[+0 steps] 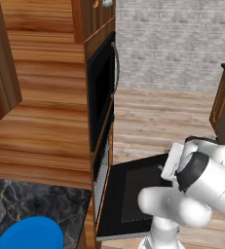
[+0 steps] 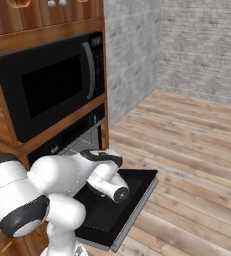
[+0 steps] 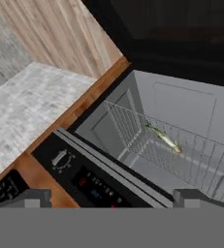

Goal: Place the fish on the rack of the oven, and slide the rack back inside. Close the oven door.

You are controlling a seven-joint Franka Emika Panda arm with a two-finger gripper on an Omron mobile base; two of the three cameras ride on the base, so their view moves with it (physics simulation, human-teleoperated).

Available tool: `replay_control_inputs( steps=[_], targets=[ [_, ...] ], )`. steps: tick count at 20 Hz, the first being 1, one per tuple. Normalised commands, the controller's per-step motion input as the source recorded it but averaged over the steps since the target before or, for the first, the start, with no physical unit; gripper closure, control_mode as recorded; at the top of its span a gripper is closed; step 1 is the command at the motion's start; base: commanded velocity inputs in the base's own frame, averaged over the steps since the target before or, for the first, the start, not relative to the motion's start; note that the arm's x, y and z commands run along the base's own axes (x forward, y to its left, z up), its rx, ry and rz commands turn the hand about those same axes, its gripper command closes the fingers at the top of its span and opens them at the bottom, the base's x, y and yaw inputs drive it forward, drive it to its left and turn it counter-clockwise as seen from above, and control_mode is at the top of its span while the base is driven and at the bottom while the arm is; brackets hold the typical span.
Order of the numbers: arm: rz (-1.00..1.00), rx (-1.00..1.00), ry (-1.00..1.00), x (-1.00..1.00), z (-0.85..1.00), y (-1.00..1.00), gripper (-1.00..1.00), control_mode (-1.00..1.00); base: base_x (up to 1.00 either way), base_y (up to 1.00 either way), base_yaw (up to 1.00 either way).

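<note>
One small, slender yellowish-tan fish (image 3: 163, 138) is lying on the flat grid of thin silver-grey wires that is the rack (image 3: 191, 157), inside the grey cavity of the black built-in oven (image 3: 147, 121). In the hand view its long axis is running diagonally, from upper left to lower right. The black drop-down oven door (image 1: 133, 194) is hanging open and level above pale plank flooring (image 2: 197, 150). A black microwave (image 2: 47, 85) is sitting above in wooden cabinetry; grey brick walls (image 2: 137, 45) are enclosing the room. Both dark fingertips of the gripper (image 3: 111, 196) are standing wide apart, holding nothing.
</note>
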Motion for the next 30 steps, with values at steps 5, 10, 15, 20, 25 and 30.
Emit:
replay_control_inputs(
  steps=[5, 10, 15, 20, 25, 30],
  targets=[
    [0.0, -0.09, 0.29, -0.52, 0.97, -0.8, -1.0, -1.0, 0.0, 0.0, 0.0],
    [0.0, -0.06, 0.23, -0.73, 0.33, -0.99, -1.0, -1.0, 0.0, 0.0, 0.0],
    [0.0, 0.0, 0.02, -0.95, -0.37, -1.0, -1.0, -1.0, 0.0, 0.0, 0.0],
    [0.04, 0.0, 0.0, -0.39, -0.36, -0.76, -1.0, -1.0, 0.0, 0.0, 0.0],
    [0.16, 0.01, 0.02, 0.0, -0.27, -0.58, -1.0, -1.0, 0.0, 0.0, 0.0],
    [0.28, 0.03, 0.1, 0.12, -0.46, -0.61, -1.0, -1.0, 0.0, 0.0, 0.0]
  ],
)
